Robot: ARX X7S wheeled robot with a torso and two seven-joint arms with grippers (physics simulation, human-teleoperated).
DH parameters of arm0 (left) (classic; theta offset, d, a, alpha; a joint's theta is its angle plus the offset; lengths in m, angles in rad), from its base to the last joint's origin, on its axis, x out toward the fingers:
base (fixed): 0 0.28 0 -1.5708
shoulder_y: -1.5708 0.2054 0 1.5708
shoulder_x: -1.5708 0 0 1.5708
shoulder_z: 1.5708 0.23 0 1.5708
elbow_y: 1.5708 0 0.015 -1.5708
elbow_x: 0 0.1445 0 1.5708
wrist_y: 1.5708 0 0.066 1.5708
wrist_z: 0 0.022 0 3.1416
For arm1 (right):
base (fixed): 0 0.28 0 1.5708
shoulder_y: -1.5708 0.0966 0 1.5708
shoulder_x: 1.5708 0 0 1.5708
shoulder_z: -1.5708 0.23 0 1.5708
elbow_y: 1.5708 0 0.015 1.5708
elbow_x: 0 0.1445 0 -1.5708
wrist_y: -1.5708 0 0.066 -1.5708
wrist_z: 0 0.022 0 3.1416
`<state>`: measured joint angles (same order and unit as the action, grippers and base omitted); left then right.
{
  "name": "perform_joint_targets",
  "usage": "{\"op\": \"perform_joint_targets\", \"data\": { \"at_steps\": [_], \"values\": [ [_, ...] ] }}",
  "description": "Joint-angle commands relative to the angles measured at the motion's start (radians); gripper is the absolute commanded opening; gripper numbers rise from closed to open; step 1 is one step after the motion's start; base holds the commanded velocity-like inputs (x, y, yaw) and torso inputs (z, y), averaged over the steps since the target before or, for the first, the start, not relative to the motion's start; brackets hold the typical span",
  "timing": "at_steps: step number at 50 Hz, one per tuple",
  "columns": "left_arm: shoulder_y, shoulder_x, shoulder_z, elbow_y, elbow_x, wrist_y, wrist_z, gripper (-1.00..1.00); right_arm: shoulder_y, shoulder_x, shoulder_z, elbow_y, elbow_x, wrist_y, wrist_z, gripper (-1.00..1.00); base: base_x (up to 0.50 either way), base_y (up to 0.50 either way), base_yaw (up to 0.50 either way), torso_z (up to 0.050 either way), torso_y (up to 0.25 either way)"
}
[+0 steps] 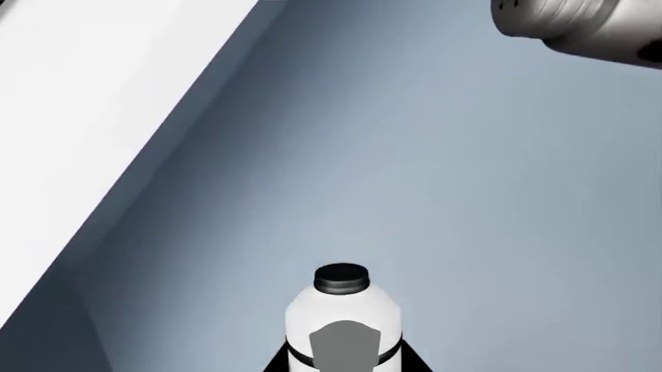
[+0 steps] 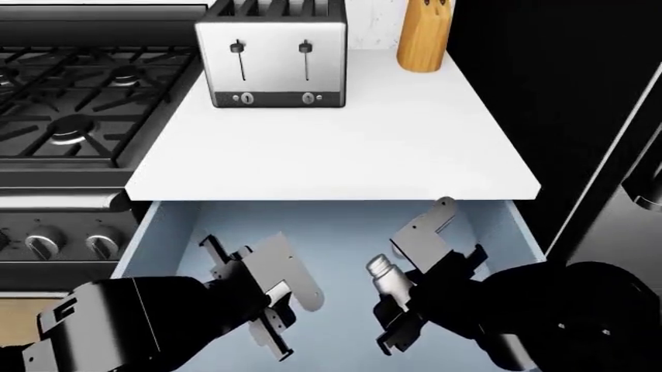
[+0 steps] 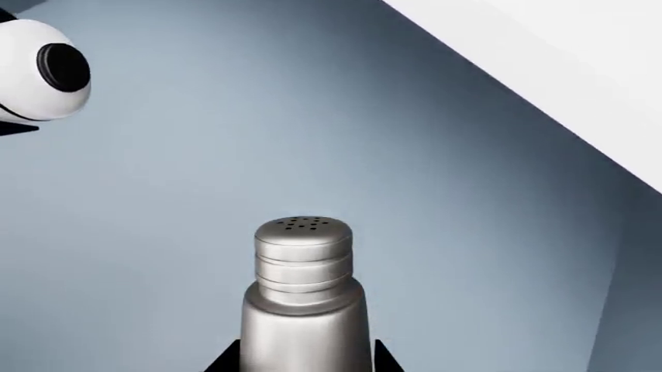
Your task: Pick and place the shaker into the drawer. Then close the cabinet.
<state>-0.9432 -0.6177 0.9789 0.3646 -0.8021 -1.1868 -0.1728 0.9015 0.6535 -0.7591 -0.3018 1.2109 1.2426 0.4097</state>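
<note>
Lower centre of the head view: the right claw [image 2: 398,310] pinches the shaker [image 2: 385,273] above the open drawer [image 2: 170,229]. Released here, it could roll. Left claw [image 2: 271,310] grips a bottle [image 1: 343,322].

White countertop [image 2: 342,155], steel toaster [image 2: 271,54] at back, wooden knife block [image 2: 423,35], black gas stove [image 2: 73,93] at left

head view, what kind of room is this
Most likely a kitchen: a black gas stove with cast-iron grates sits beside a white countertop carrying a silver four-slot toaster and a wooden knife block. Below the counter, a pale blue-grey drawer is pulled open.
</note>
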Motion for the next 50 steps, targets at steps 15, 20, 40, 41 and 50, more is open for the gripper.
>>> {"op": "perform_joint_targets", "data": {
  "at_steps": [15,20,40,41,50],
  "values": [
    [0.007,0.022,0.034,-0.050,0.045,0.029,0.001,-1.00,-0.027,-0.011,-0.061,0.055,-0.087,-0.070,-0.078,-1.00,0.00,0.00,0.00,0.001,0.000],
    [0.012,0.027,0.045,-0.059,0.052,0.034,0.003,-1.00,-0.035,-0.012,-0.071,0.064,-0.101,-0.085,-0.088,-1.00,0.00,0.00,0.00,0.000,0.002],
    [0.026,0.034,0.073,-0.087,0.067,0.053,0.011,-1.00,-0.042,-0.027,-0.101,0.095,-0.128,-0.105,-0.112,-1.00,0.00,0.00,0.00,0.001,0.001],
    [0.027,0.034,0.073,-0.088,0.068,0.055,0.012,-1.00,-0.042,-0.028,-0.102,0.097,-0.128,-0.105,-0.112,-1.00,0.00,0.00,0.00,0.000,0.000],
    [0.029,0.033,0.074,-0.092,0.068,0.063,0.014,-1.00,-0.041,-0.041,-0.115,0.112,-0.137,-0.108,-0.117,-1.00,0.00,0.00,0.00,0.000,0.000]
  ]
}}
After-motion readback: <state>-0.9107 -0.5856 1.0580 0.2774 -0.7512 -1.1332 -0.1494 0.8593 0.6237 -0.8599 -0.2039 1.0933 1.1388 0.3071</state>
